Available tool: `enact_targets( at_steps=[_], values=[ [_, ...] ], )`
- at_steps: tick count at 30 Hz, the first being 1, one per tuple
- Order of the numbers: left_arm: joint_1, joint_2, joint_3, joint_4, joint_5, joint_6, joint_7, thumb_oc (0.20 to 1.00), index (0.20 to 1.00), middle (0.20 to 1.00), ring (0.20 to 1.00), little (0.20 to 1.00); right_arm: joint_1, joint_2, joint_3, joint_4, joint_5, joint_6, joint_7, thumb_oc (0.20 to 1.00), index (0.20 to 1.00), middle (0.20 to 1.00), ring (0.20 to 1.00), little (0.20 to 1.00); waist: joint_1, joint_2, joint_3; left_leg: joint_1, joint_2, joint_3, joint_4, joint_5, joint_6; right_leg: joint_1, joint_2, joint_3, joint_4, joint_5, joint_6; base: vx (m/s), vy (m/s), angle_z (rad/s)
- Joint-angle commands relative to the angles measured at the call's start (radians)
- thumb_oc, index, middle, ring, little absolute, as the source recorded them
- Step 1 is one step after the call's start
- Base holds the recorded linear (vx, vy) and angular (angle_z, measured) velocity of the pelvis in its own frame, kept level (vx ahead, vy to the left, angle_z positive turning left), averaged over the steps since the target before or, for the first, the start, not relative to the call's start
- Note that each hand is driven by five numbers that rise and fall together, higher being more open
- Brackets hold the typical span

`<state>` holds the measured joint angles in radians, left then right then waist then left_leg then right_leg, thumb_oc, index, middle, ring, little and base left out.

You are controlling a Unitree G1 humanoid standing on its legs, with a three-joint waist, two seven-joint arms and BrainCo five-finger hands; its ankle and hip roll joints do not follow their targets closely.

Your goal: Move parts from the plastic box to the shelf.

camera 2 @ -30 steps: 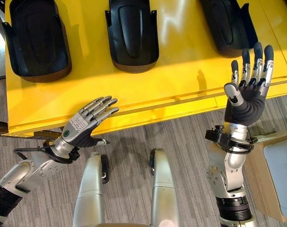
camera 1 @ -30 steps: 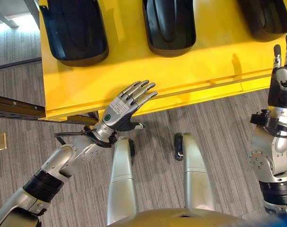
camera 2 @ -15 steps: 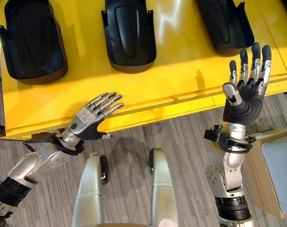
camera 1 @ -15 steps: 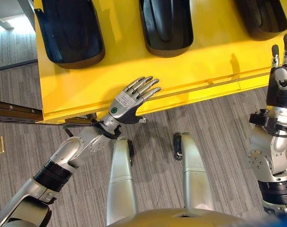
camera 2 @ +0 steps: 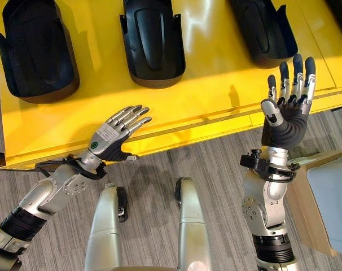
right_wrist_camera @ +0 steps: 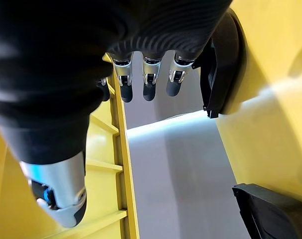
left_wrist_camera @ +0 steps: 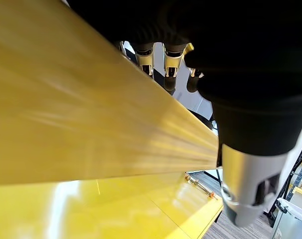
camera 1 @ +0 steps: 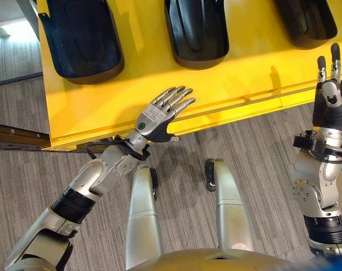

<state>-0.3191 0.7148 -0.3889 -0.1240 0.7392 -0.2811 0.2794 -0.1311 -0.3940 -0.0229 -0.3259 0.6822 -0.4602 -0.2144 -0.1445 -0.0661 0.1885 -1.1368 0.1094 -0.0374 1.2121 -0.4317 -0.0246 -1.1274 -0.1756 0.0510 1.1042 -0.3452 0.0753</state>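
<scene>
Over the yellow shelf's (camera 2: 176, 107) front edge — left hand (camera 2: 112, 137) and right hand (camera 2: 288, 107), fingers straight, both empty.

Left hand (camera 2: 108, 137): silver fingers, dark tips, thumb set apart. Pale rectangular label (camera 2: 107, 133) on back of hand, small green round mark (camera 2: 94, 145) at wrist end.

Right hand (camera 2: 285, 121): same silver fingers with dark tips, dark ribbed cover over palm and wrist.

Below right hand: black ring collar (camera 2: 271, 166), rounded silver-grey arm shell (camera 2: 261, 206) with small screws, black ribbed band (camera 2: 271, 244) further down. Left arm built alike.
</scene>
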Motion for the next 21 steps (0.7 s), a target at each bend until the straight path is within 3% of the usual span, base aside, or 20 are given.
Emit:
enact_targets(
  at_steps=[1,21],
  values=[
    [-0.103,-0.034,-0.021,0.040,0.015,0.013,0.005,1.000,1.000,1.000,1.000,1.000,-0.055,0.016,-0.024,-0.065,-0.010,-0.031,0.013,1.000,1.000,1.000,1.000,1.000,-0.007,0.021,0.013,0.017,-0.008,-0.019,-0.098,0.037,0.005,0.026,-0.014,0.002,0.025,-0.069,-0.023,0.00,-0.004,-0.04],
    [-0.389,-0.133,-0.130,0.131,0.068,0.083,-0.018,1.000,1.000,1.000,1.000,1.000,-0.063,0.016,-0.015,-0.046,0.011,-0.012,0.030,1.000,1.000,1.000,1.000,1.000,-0.033,0.026,0.009,0.022,-0.004,-0.018,-0.105,0.038,0.008,0.026,-0.004,0.006,0.016,-0.064,-0.025,0.00,0.000,0.00]
  ],
)
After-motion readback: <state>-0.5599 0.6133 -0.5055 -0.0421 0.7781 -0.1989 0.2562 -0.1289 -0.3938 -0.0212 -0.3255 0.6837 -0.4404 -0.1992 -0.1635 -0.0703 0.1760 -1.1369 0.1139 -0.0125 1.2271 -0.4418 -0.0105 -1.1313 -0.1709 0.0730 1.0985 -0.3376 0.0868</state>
